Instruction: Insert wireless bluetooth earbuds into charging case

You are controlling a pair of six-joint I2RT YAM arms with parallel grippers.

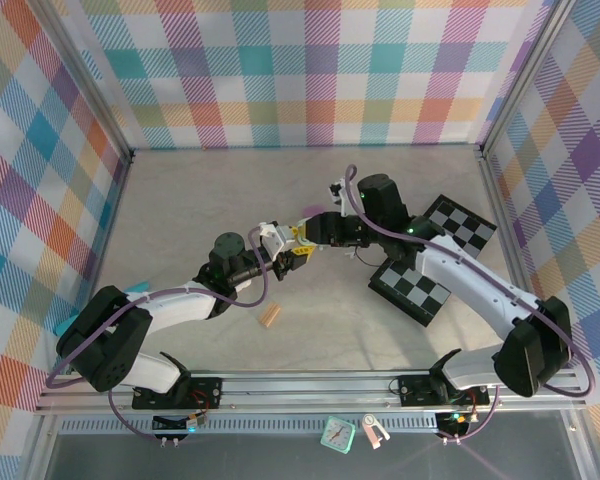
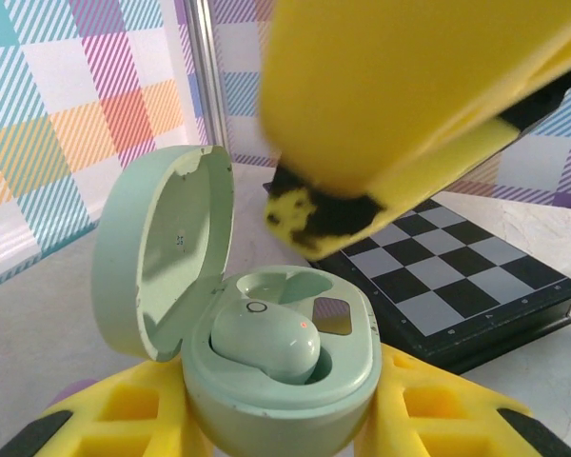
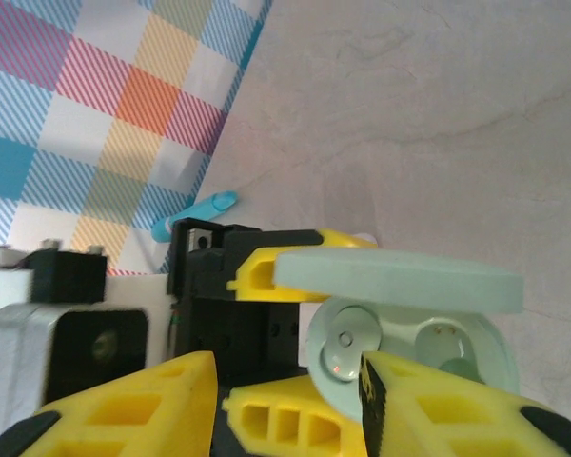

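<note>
A pale green charging case [image 2: 362, 328] sits upright between the yellow fingers of my left gripper [image 2: 281, 424], which is shut on it. Its lid [image 2: 162, 248] stands open to the left. One pale green earbud [image 2: 266, 343] with a small red light lies in the nearer well; the well behind it is empty. In the right wrist view the same earbud [image 3: 347, 347] sits in the case [image 3: 462, 347], under the lid [image 3: 400, 281]. My right gripper [image 3: 285, 405] hovers just above it, open, with one fingertip [image 3: 400, 400] right beside the earbud. From above, both grippers [image 1: 295, 248] meet mid-table.
A folded chessboard [image 1: 430, 262] lies to the right, under the right arm. A tan ridged block [image 1: 269, 317] rests near the left forearm. Something purple [image 1: 310, 212] lies just beyond the grippers. A blue object [image 3: 195, 214] lies by the left wall.
</note>
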